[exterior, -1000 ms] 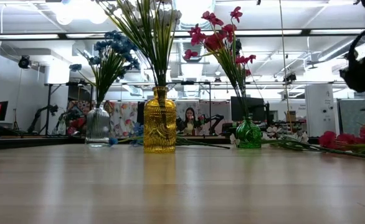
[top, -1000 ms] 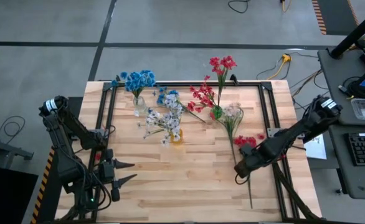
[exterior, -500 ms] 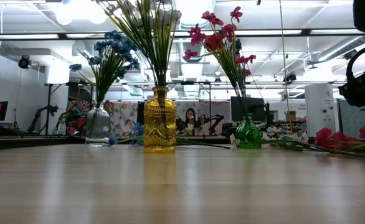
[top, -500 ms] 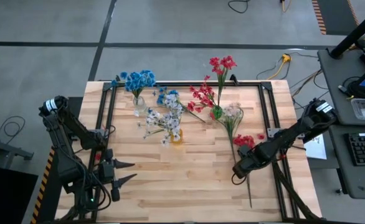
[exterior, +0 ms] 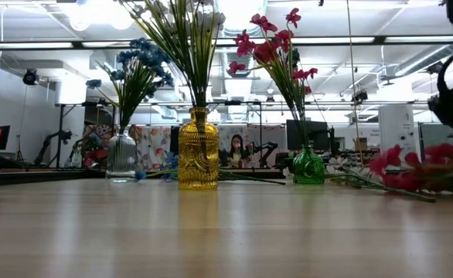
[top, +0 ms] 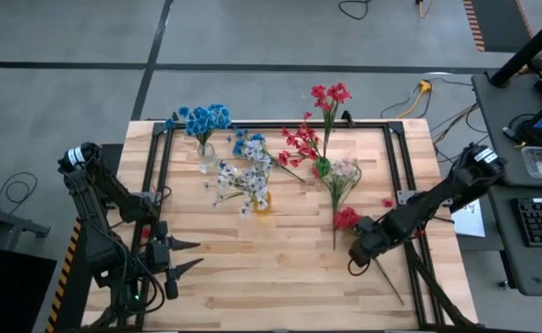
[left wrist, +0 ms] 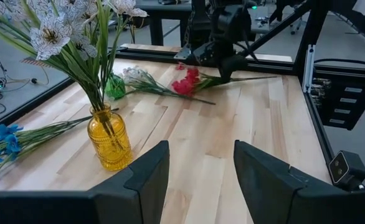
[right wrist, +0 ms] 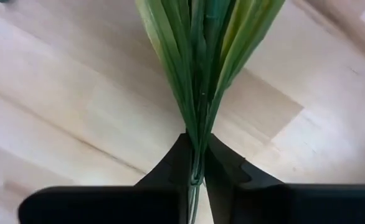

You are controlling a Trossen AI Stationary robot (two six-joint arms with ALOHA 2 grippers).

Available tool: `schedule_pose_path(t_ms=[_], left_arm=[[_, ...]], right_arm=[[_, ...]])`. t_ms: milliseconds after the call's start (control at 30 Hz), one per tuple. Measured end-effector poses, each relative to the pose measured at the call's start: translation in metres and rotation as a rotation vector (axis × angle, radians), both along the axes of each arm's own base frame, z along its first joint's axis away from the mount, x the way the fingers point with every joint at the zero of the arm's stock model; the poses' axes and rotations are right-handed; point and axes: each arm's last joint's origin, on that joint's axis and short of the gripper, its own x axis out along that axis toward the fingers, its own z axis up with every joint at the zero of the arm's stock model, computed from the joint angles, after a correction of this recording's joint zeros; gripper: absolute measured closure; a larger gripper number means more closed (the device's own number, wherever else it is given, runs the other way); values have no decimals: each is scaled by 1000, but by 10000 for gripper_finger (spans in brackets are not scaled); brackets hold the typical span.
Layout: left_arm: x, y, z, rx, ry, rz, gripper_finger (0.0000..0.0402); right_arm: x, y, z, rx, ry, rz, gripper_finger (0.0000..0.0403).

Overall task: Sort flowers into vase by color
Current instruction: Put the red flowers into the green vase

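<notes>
Right gripper (top: 362,252) sits low over the table's right side, fingers pinched tight on the stem of a red sprig (top: 347,218). The right wrist view shows both dark fingers (right wrist: 184,163) closed hard on a bundle of thin green stems, flat blade-like leaves fanning away above the pinch. The grip sits about midway along the stem, probably so the blossom end leads and the bare stem tail trails free behind for feeding into a vase neck. In the low view the red blossoms (exterior: 412,164) hang just above the wood, sprig tilted.

Left gripper (top: 186,255) waits at the near left of the table, fingers partly open and holding nothing; its wrist view looks out between two broad dark fingers (left wrist: 146,177).

Table (top: 280,277): pale butcher-block planks, matte, framed in black rail.

Further back, an amber glass vase (exterior: 198,149), ribbed and bottle-shaped, holds white sprigs (top: 239,178). Beside it to the right, a small round green glass vase (exterior: 309,166) holds red sprigs (top: 301,141); a white sprig (top: 345,170) lies loose on the wood just by it. Far left, a clear glass vase (exterior: 121,153) holds blue sprigs (top: 204,117); one blue sprig (top: 246,141) lies flat near it.

Judgement: the red sprig likely belongs in the green vase; two loose sprigs remain.
</notes>
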Motion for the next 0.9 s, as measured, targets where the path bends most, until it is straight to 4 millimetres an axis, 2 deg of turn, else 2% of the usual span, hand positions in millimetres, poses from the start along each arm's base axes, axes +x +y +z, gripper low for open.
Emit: schedule_pose_path(t_ms=[200,400,700,900], left_arm=[[0,0,0,0,-1,0,235],[0,0,0,1,-2,1,235],[0,0,1,10,-23,10,235],[0,0,1,10,-24,11,235]], right_arm=[[-9,-6,21,43,-81,8,376],[-15,-15,44,-18,-297,5,376],[-17,-34,80,-420,-781,48,375],[-9,-37,110,-800,-1055,167,374]])
